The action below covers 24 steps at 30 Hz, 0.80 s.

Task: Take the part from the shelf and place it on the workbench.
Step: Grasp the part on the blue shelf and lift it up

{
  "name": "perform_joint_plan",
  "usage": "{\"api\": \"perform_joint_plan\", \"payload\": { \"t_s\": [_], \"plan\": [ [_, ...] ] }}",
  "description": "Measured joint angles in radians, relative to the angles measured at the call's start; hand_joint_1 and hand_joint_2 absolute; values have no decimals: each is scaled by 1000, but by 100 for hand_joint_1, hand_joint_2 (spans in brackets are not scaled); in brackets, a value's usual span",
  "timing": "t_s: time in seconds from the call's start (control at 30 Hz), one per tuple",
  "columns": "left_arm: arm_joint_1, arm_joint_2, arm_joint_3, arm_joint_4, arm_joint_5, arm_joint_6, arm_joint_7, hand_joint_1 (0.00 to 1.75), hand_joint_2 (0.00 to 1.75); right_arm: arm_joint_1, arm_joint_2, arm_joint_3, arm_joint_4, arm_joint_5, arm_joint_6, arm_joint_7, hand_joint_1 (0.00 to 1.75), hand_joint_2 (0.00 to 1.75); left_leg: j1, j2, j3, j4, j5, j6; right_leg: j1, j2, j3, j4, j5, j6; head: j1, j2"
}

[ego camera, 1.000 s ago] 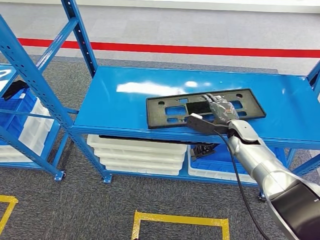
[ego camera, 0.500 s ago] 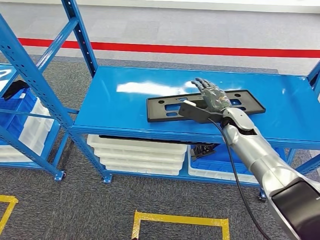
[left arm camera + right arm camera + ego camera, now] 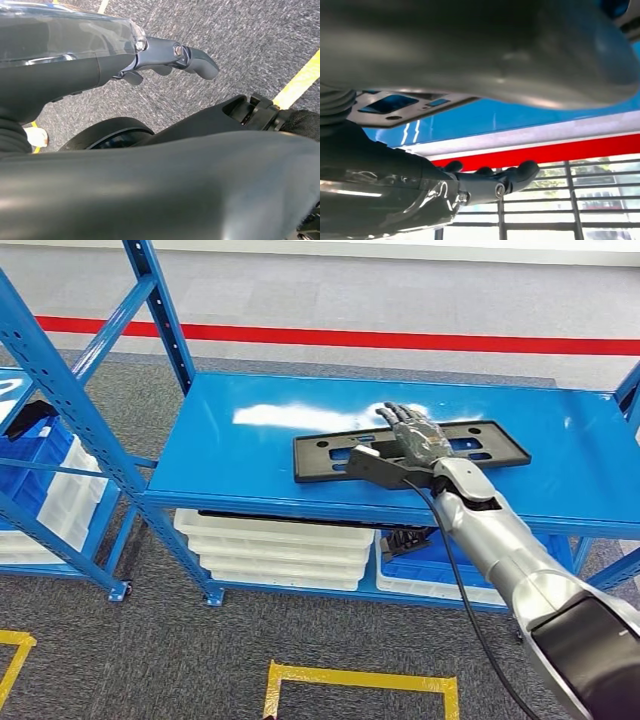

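Part lies flat on the blue shelf, long axis left-right across it; right hand hovers over its middle, fingers spread, holding nothing, the nearer arm.

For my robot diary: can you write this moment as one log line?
stage: reaching for part | part: flat on shelf | right hand: open above part | left hand: empty
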State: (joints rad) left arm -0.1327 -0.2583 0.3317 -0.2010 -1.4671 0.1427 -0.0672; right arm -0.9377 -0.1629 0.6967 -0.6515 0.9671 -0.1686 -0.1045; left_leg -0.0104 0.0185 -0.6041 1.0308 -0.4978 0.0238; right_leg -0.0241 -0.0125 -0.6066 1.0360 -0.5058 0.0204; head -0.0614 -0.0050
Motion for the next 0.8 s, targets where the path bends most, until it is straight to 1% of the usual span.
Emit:
{"api": "perform_joint_plan", "payload": {
  "t_s": [0.13, 0.43, 0.57, 0.67, 0.8],
  "plan": [
    [0, 0, -1, 0, 0, -1, 0, 0, 0, -6, 17, 11, 43, 10, 20, 3, 0, 0, 0, 0, 0, 0, 0, 0, 0, 0, 0, 0, 0, 0, 0, 0],
    [0, 0, -1, 0, 0, -4, 0, 0, 0, -5, 50, 35, 142, 29, 50, 46, 0, 0, 0, 0, 0, 0, 0, 0, 0, 0, 0, 0, 0, 0, 0, 0],
    [0, 0, -1, 0, 0, -5, -1, 0, 0, -4, 57, 43, 167, 19, 58, 25, 0, 175, 0, 0, 0, 0, 0, 0, 0, 0, 0, 0, 0, 0, 0, 0],
    [0, 0, -1, 0, 0, -5, -3, 0, 0, -3, 58, 45, 176, 5, 62, -6, 0, 175, 0, 0, 0, 0, 0, 0, 0, 0, 0, 0, 0, 0, 0, 0],
    [0, 0, -1, 0, 1, -5, -3, 0, 0, 0, 58, 45, 182, -3, 60, -22, 0, 175, 0, 0, 0, 0, 0, 0, 0, 0, 0, 0, 0, 0, 0, 0]
  ]
}}
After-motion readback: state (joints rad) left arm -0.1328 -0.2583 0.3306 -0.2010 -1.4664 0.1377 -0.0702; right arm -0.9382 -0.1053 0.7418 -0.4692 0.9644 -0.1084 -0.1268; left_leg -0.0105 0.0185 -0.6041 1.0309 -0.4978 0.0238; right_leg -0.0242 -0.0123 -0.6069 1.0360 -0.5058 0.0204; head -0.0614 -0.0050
